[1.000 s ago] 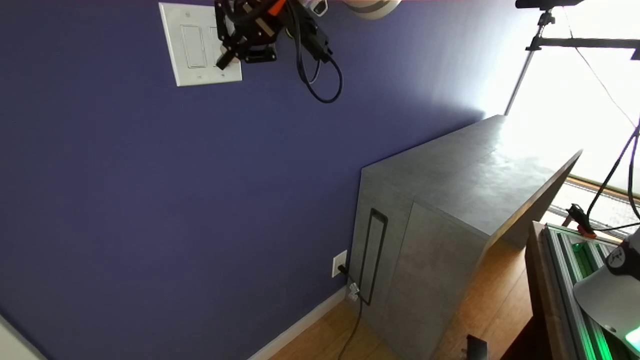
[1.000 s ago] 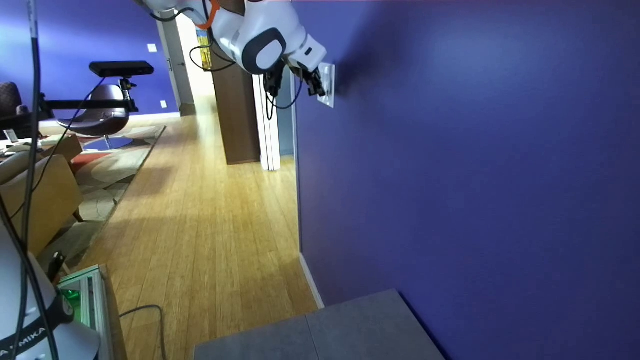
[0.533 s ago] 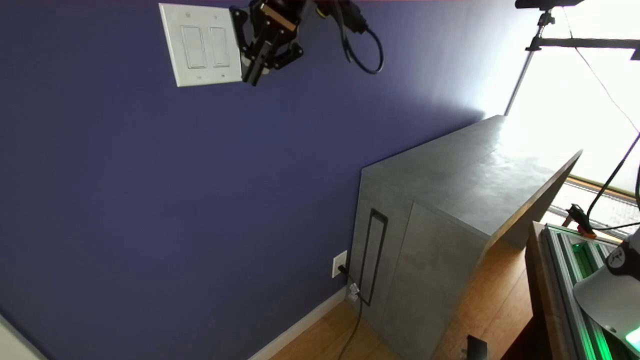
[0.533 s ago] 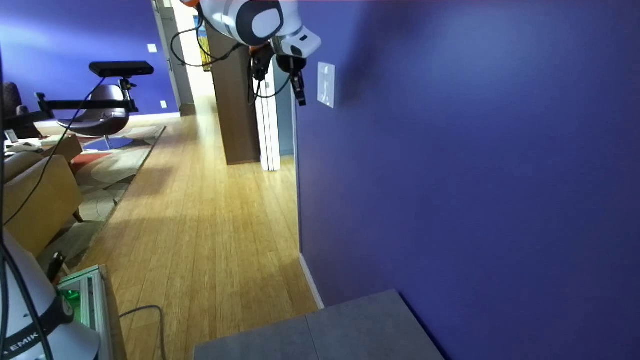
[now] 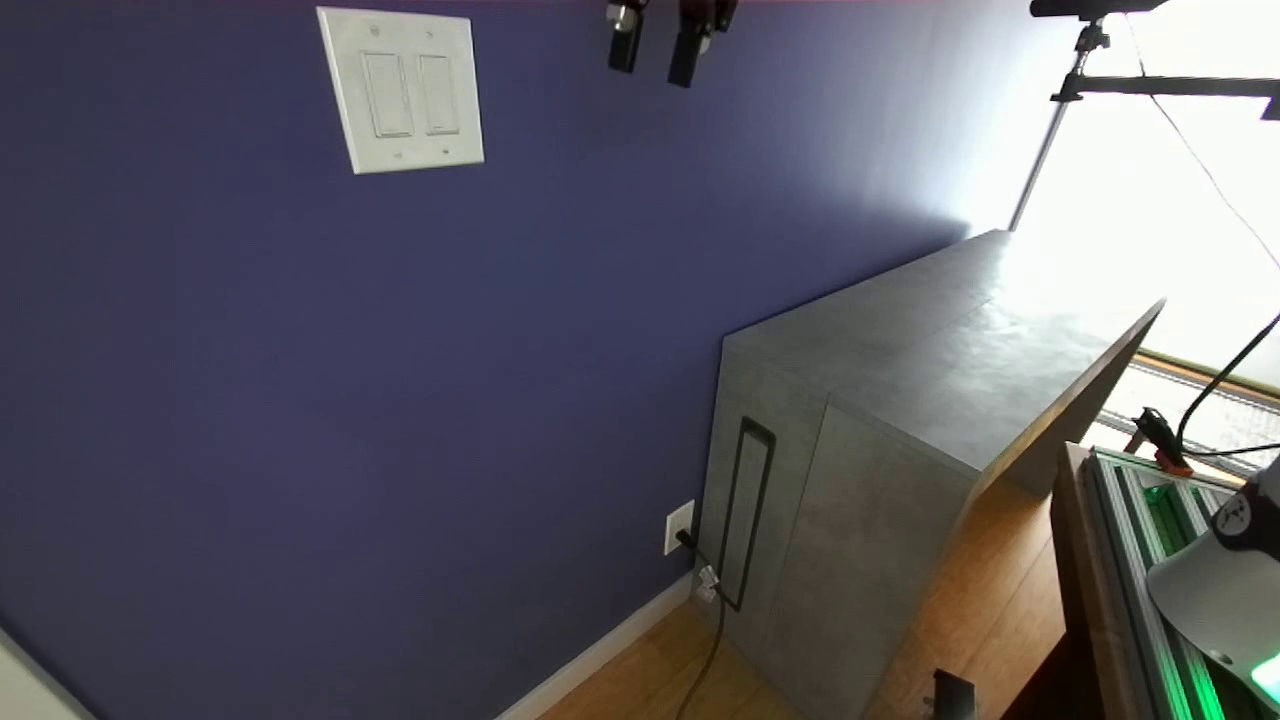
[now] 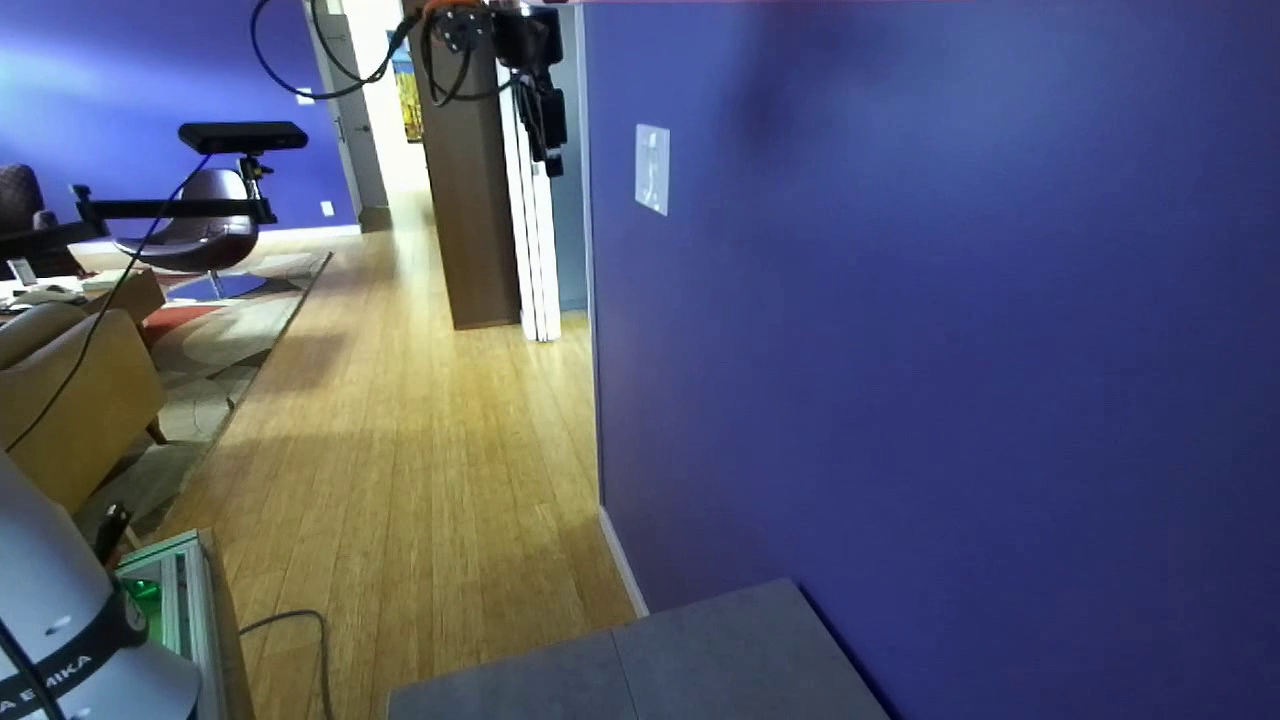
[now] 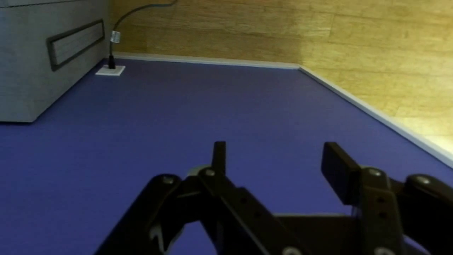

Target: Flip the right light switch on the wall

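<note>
Black gripper (image 5: 651, 74), jaws spread, is withdrawing from the right light switch (image 5: 438, 95), leaving it uncovered on the wall (image 5: 380, 360); the task is probably finishing.

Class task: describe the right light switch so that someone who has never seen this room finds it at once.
Find the big blue-purple wall beside the grey cabinet. On it, well above the small socket plate, is a nearly square white double plate. The right light switch is its tall paddle nearer the cabinet; the lookalike left paddle is farther away.
</note>
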